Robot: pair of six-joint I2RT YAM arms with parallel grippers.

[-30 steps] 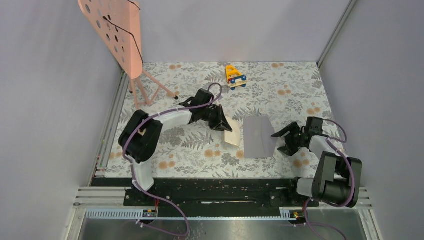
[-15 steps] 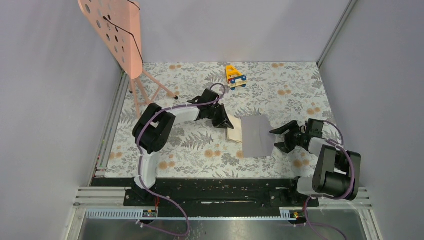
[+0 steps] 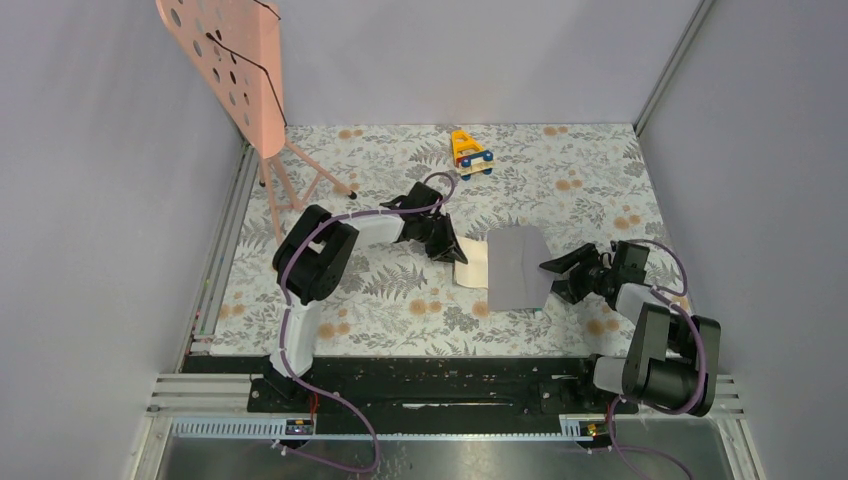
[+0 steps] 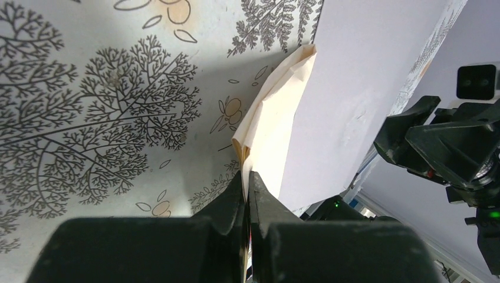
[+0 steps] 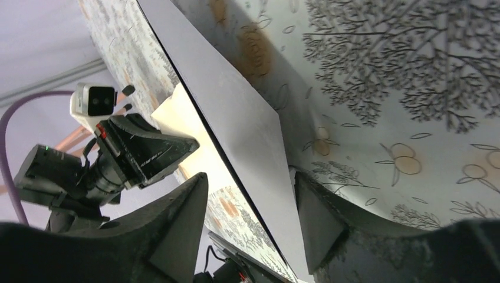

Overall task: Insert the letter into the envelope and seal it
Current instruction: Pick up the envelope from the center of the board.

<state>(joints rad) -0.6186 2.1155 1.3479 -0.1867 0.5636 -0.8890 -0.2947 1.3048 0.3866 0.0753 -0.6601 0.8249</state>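
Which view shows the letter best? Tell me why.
Left wrist: the cream letter fills mid-frame, pinched in the shut left gripper, its long edge meeting the envelope. Top external shows a small strip; right wrist a broad patch behind the envelope.

Just beyond the left pincer (image 4: 247, 184), the letter (image 4: 268, 127) runs under the grey envelope (image 4: 359, 76), so its far side is hidden. Whether it lies inside or merely beneath cannot be told. The top edge of that wrist view cuts off the envelope, and its flap cannot be made out. Between the fingers of the right pincer (image 5: 250, 221), the envelope's near end leaves the bottom edge. Far beyond both pincers, a yellow toy (image 3: 470, 152) is too small to identify, and the pink stand (image 3: 235, 70) is cropped at the top.
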